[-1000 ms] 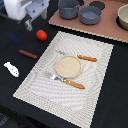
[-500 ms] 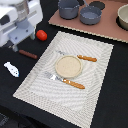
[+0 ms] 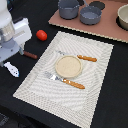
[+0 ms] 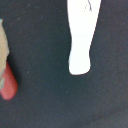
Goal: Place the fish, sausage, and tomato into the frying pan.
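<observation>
The white fish (image 3: 11, 69) lies on the dark table at the exterior view's left; it also shows in the wrist view (image 4: 80, 40). My gripper (image 3: 11, 54) hangs just above it, and its jaws are too blurred to read. The dark reddish sausage (image 3: 30, 55) lies close beside the gripper and shows at the wrist view's edge (image 4: 7, 82). The red tomato (image 3: 42, 35) sits behind it. The blue-grey frying pan (image 3: 90, 15) stands on the wooden board at the back, holding nothing that I can see.
A taller grey pot (image 3: 68, 8) stands next to the pan. A striped placemat (image 3: 95, 95) carries a tan plate (image 3: 68, 66), an orange-handled knife (image 3: 84, 58) and fork (image 3: 67, 81). A bowl (image 3: 123, 17) is at the far right edge.
My arm has moved toward the exterior view's left and down, from behind the tomato to just above the fish. The objects have not moved.
</observation>
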